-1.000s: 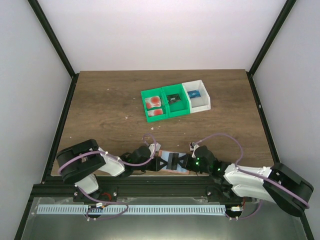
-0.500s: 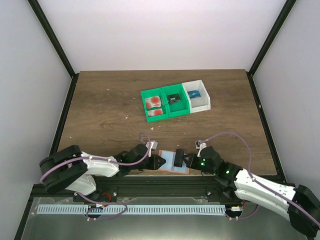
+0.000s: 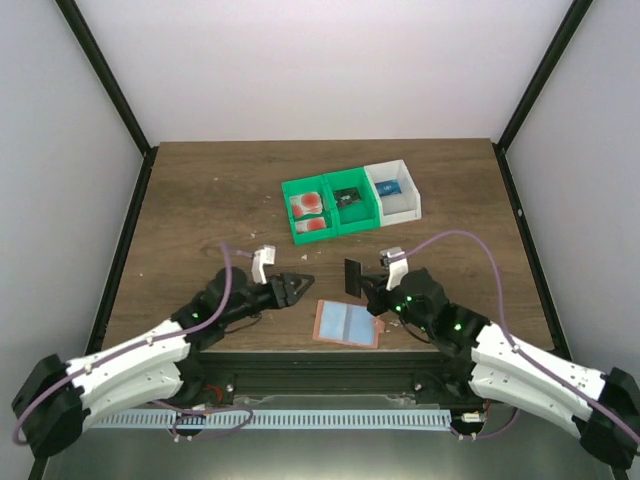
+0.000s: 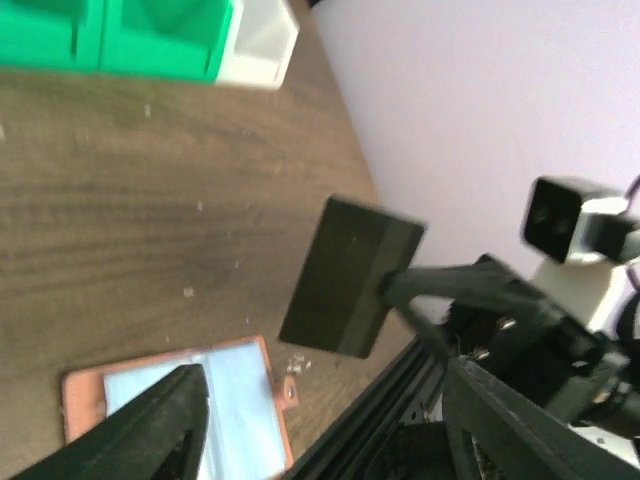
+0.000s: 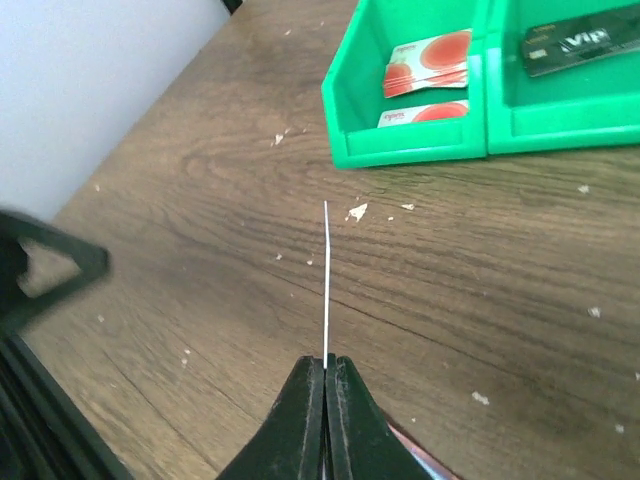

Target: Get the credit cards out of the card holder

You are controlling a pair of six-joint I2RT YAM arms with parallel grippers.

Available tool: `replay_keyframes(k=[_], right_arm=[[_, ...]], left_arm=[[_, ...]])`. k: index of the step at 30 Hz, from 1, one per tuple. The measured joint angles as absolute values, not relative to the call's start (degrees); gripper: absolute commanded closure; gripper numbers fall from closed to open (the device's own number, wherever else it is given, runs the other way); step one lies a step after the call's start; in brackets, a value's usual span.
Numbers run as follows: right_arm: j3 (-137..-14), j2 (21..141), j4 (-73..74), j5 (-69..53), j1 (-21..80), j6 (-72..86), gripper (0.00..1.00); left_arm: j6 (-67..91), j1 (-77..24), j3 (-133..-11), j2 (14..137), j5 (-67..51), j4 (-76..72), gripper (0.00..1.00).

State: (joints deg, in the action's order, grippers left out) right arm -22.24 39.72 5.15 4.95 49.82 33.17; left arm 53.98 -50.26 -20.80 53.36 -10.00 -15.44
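Your left hand (image 3: pixel 298 284) hovers with its jaws spread above the bench (image 3: pixel 200 200), left of the card holder (image 3: pixel 347 324), which lies open and flat near the near edge. Just right of it, your right hand (image 5: pixel 326 368) pinches a dark card (image 3: pixel 353 276) upright, apart from the holder.

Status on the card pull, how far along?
Done: red-blotted cards, a VIP card and a blue card lie in the bins. In hand: right gripper shut on a dark card, lifted clear of the holder; left gripper open, empty. Left: bin that card. The holder lies open; I can't tell if more cards remain inside.
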Motion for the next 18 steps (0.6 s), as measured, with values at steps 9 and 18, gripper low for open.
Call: replay_keyframes(k=[9, 18], right_arm=[[-22.2, 48.0, -9.1, 9.1, 60.8, 8.4, 0.99], [-19.2, 54.8, -27.0, 13.8, 71.1, -17.3, 1.00]], left_arm=[[57.3, -43.0, -21.9, 35.8, -12.2, -5.7, 0.29], [72.8, -43.0, -14.3, 30.5, -17.7, -9.1, 0.32]])
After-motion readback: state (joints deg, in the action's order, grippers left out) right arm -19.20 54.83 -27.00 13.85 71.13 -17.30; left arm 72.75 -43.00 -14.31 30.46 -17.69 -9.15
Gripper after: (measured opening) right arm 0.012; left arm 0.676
